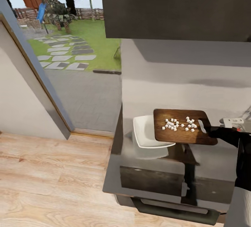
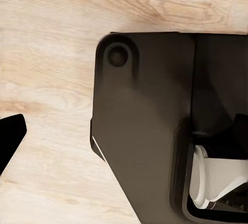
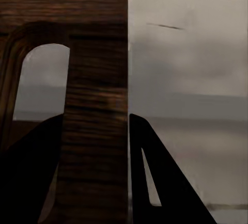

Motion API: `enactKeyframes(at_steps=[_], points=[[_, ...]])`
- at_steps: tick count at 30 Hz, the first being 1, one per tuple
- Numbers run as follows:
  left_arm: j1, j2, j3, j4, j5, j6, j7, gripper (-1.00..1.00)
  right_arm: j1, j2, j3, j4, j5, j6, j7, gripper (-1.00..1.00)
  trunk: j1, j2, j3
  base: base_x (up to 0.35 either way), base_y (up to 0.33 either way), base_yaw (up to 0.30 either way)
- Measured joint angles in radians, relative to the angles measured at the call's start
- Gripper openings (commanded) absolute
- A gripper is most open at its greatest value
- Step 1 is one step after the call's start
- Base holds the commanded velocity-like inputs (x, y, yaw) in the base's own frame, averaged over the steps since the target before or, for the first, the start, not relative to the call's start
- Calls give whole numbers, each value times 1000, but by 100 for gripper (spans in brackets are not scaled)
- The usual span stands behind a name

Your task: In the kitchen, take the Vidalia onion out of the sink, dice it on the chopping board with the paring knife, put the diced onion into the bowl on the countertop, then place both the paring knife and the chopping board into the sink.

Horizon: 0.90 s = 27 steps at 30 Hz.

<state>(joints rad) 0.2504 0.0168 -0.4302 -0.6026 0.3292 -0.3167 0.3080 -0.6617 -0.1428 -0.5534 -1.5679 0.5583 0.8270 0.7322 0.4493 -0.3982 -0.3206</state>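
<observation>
The dark brown chopping board (image 1: 181, 134) hangs roughly level above the glossy grey countertop (image 1: 153, 180), casting a shadow below it. Several small white onion dice (image 1: 177, 124) lie on its top. My right gripper (image 1: 204, 128) is shut on the board's right end; in the right wrist view its dark fingers (image 3: 155, 182) clamp the wooden strip (image 3: 95, 131) beside the slot handle. The board's left end overlaps the white square bowl (image 1: 146, 133) on the countertop. A dark fingertip (image 2: 11, 139) of my left gripper hangs over the plank floor. The paring knife is out of view.
The chrome tap (image 1: 233, 120) with its red knob sits at the right edge, just behind my right arm. A dark wall cabinet (image 1: 174, 7) hangs overhead. A window onto a garden is at the left, with light wooden floor (image 1: 52, 178) below. The robot's dark base (image 2: 144, 121) is near my left gripper.
</observation>
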Motion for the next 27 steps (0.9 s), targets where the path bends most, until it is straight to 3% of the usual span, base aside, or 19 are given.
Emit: enactKeyframes(at_steps=[12,17,27], points=[[0,-1,0,0,0,0,0,100,0,0,0,0,2,24,-1,-100,0,0,19,0,12,0],[0,0,0,0,0,-1,0,100,0,2,4,0,78,23,-2,-100,0,0,27,0,0,0],[0,0,0,0,0,0,0,100,0,4,5,-2,91,25,0,-100,0,0,42,0,0,0]])
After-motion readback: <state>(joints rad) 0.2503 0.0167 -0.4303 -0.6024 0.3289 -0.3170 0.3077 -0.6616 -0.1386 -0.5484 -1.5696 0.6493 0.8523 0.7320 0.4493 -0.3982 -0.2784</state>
